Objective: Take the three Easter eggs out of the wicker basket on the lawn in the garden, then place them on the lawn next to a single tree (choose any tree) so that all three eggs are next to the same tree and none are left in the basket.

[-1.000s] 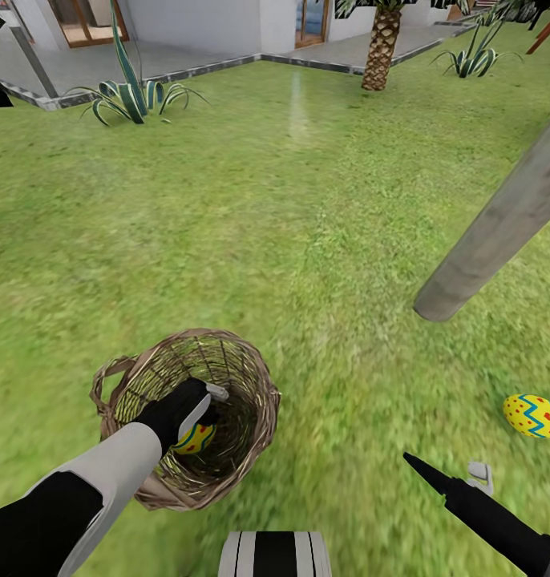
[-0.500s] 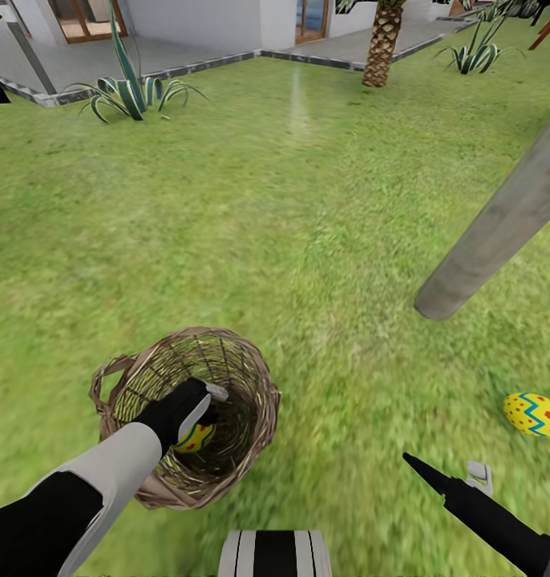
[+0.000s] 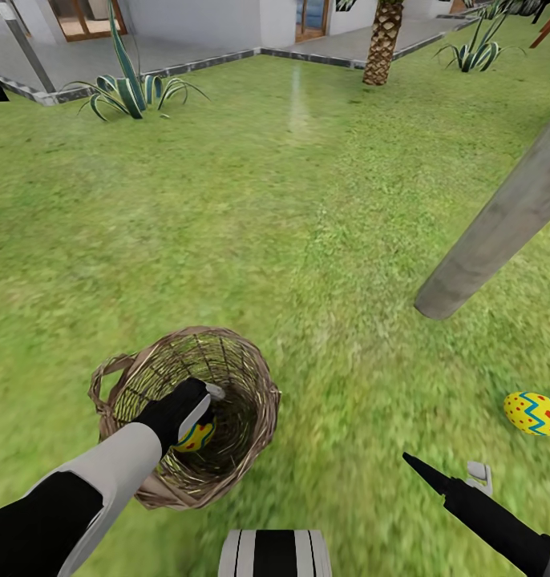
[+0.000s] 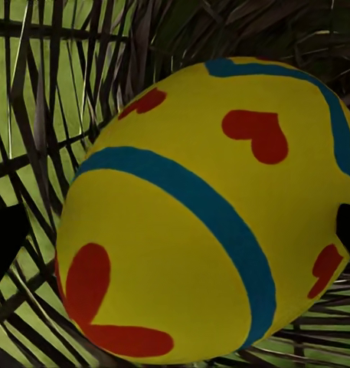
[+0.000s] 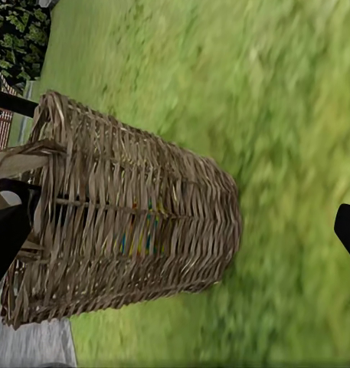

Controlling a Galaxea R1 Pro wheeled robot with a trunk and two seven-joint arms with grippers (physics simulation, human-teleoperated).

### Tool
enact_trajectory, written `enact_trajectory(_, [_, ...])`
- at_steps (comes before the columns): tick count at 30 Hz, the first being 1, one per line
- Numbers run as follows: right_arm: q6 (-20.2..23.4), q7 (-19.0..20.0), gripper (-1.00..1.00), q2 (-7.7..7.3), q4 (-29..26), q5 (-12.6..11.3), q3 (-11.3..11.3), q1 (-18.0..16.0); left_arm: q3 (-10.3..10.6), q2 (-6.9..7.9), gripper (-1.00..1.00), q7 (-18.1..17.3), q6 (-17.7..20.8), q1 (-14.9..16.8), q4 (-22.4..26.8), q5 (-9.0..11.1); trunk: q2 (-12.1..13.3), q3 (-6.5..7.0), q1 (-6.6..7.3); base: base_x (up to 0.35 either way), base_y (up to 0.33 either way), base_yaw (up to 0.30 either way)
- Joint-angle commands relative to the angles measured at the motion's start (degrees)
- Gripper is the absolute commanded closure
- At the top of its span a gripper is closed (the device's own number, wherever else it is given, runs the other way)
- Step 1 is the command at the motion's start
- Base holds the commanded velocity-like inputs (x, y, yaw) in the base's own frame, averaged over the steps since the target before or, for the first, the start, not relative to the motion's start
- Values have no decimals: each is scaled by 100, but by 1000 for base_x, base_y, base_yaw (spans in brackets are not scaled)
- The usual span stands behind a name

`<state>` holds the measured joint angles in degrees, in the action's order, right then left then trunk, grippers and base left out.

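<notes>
Easter eggs show in two places: one egg (image 3: 196, 437) lies deep inside the wicker basket (image 3: 251, 377), and a second egg (image 3: 533, 413) rests on the lawn (image 3: 267, 208) near the right edge of the head view, a little way from the foot of the pale grey tree trunk (image 3: 499, 232) that slants up and out of the frame. The basket stands on the grass at lower left, one loop handle (image 3: 107, 373) jutting from its rim on the left. The left pincer (image 3: 207, 413) reaches down past the rim into the basket's mouth, right at the egg; in the left wrist view the egg (image 4: 205, 207) bulks large against the woven wall, with dark fingertips (image 4: 4, 245) at either side of it, so the fingers stand apart around it, though whether they press on the shell cannot be told. The right pincer (image 3: 467, 479) hangs low over bare grass between the basket and the outer egg, its fingertips (image 5: 347, 230) set apart with nothing between them; its wrist view looks across at the basket's side (image 5: 144, 222), where bits of colour show through the weave. Open grass stretches wide ahead, up to a grey paved edge (image 3: 187, 64), a spiky striped plant (image 3: 131, 88) and a scaly palm trunk (image 3: 381, 44).
</notes>
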<state>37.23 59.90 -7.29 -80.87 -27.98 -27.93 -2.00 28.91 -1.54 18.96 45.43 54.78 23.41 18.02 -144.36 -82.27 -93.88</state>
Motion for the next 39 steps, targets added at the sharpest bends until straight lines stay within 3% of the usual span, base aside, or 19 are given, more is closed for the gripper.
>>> enact_trajectory(1, [39,5,-100,-1,1,-27,-3,-2,43,4,-100,53,18,5,6,58,-1,-4,1,0,0,0])
enact_trajectory(27, [39,-3,-100,-1,1,-24,-2,-2,44,4,-100,-63,32,6,-8,76,-1,-4,1,0,0,0])
enact_trajectory(39, [39,-4,-100,-1,1,-24,-6,-2,46,4,-100,-371,76,3,-36,79,-5,-70,-7,0,0,0])
